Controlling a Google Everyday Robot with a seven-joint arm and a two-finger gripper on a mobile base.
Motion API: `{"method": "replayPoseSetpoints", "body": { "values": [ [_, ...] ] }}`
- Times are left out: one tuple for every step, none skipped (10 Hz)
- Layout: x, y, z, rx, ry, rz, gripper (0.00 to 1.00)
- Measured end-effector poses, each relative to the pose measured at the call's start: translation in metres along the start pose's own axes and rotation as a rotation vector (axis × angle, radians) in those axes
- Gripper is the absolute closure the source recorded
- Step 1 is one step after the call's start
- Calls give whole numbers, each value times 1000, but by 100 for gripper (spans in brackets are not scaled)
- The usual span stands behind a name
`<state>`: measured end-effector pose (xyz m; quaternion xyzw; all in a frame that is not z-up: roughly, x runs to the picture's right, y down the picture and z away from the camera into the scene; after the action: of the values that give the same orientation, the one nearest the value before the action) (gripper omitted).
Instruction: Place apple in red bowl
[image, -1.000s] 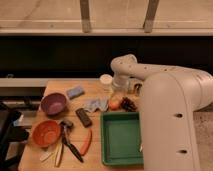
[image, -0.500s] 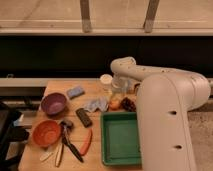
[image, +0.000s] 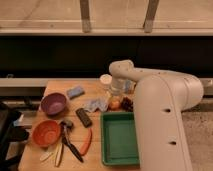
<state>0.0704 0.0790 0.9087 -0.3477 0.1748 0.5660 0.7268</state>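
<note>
The apple (image: 115, 104), a small orange-yellow fruit, lies on the wooden table (image: 50, 90) just behind the green tray. My gripper (image: 116, 94) hangs straight down over it, at or just above its top. The red bowl (image: 46, 133) sits at the table's front left, far from the gripper, and nothing shows inside it. My white arm (image: 160, 110) covers the table's right side.
A purple bowl (image: 54, 103) stands behind the red one. A green tray (image: 120, 139) lies front centre. A dark clump (image: 128, 104), a paper cup (image: 105, 79), a crumpled cloth (image: 95, 105), a blue sponge (image: 76, 92), a black block (image: 83, 117), utensils (image: 70, 144) and an orange stick (image: 86, 142) lie around.
The big arm link has swung a little to the left. The gripper stays over the apple, which has not moved.
</note>
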Motion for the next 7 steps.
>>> {"method": "replayPoseSetpoints", "body": {
  "values": [
    [-1, 3, 3, -2, 4, -5, 45],
    [0, 5, 5, -3, 9, -8, 55],
    [1, 4, 5, -3, 8, -7, 65],
    [2, 2, 5, -1, 8, -5, 75],
    [3, 1, 5, 0, 8, -6, 85],
    [3, 0, 4, 3, 6, -5, 95],
    [4, -2, 2, 8, 0, -5, 99]
  ]
}}
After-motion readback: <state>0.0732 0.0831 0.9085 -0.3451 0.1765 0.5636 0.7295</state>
